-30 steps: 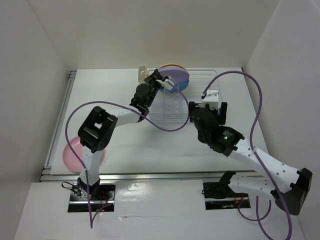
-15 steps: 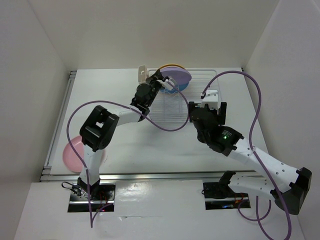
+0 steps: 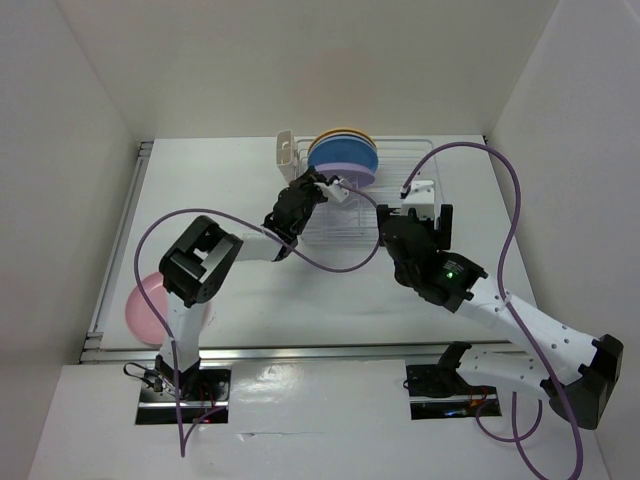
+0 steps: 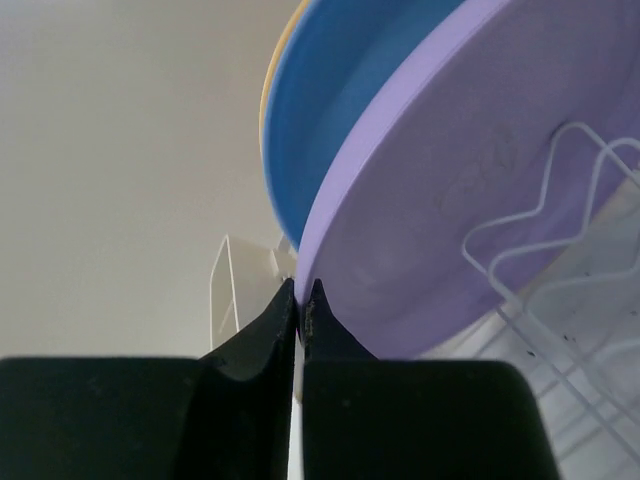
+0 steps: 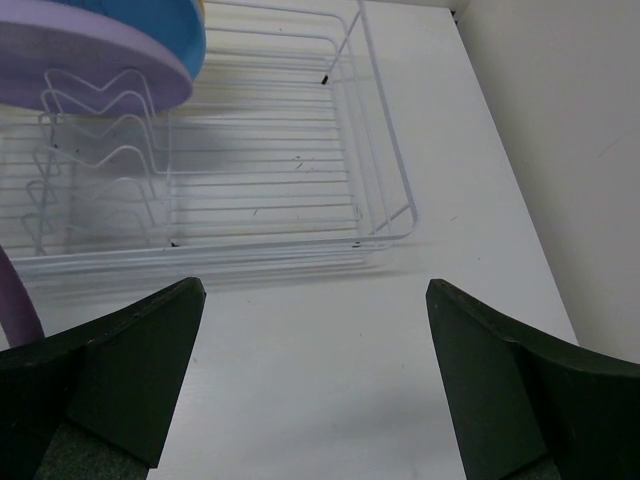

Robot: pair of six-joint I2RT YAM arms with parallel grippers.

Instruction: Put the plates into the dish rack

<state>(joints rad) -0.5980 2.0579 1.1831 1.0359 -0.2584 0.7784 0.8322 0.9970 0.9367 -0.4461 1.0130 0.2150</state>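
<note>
Your dish rack (image 5: 388,120) holds the yellow plate (image 4: 268,90), blue plate (image 4: 340,90) and lilac plate (image 4: 450,200) upright. Left hand (image 4: 300,295) closed on the lilac plate's rim; right hand (image 5: 312,295) gaping wide.

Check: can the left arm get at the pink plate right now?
Probably yes: the pink plate lies on the table beside that arm's base, only its own elbow overhanging it. The left end effector is shut at the rack.

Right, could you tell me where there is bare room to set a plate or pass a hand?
Free: the dish rack's slots from the purple plate to its right end, and the table between the rack's near side and the arm bases. Crowded: the rack's left end, with three plates, the cutlery holder and the left gripper.
</note>
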